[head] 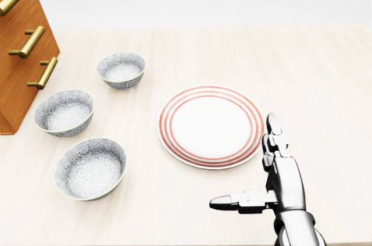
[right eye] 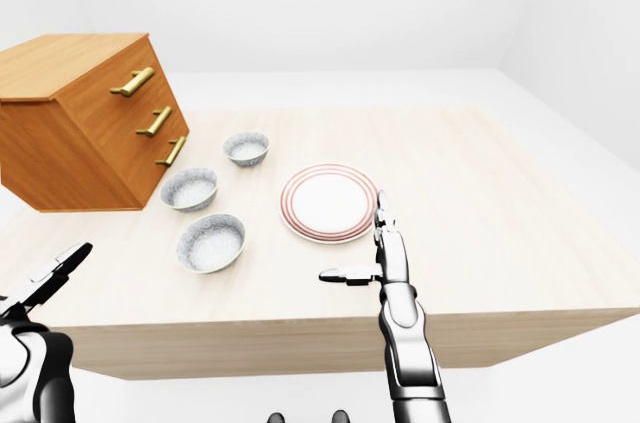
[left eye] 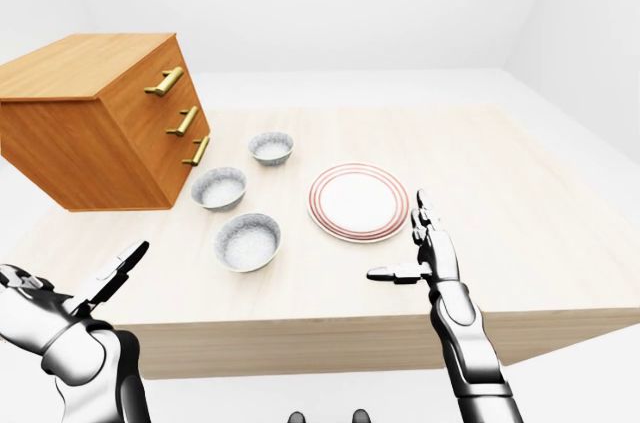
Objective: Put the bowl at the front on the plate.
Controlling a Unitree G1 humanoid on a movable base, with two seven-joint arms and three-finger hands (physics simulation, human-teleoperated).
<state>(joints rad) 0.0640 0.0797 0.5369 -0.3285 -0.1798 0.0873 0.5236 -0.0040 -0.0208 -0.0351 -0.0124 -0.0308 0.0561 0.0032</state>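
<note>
Three grey patterned bowls stand in a column on the pale wooden table (head: 325,66). The nearest bowl (head: 91,168) is lowest in the head view, a second bowl (head: 63,112) lies above it and a third bowl (head: 121,70) higher still. To their right rests a white plate (head: 210,126) with red rings. My right hand (head: 264,170) hovers open just below and right of the plate, thumb pointing left. My left hand (left eye: 105,283) is open, held low off the table's left side in the left-eye view, well apart from the bowls.
A wooden drawer chest (left eye: 105,118) with brass handles stands on the table's left side, close beside the bowls. The table's near edge (left eye: 330,318) runs just under my hands. White floor and walls surround the table.
</note>
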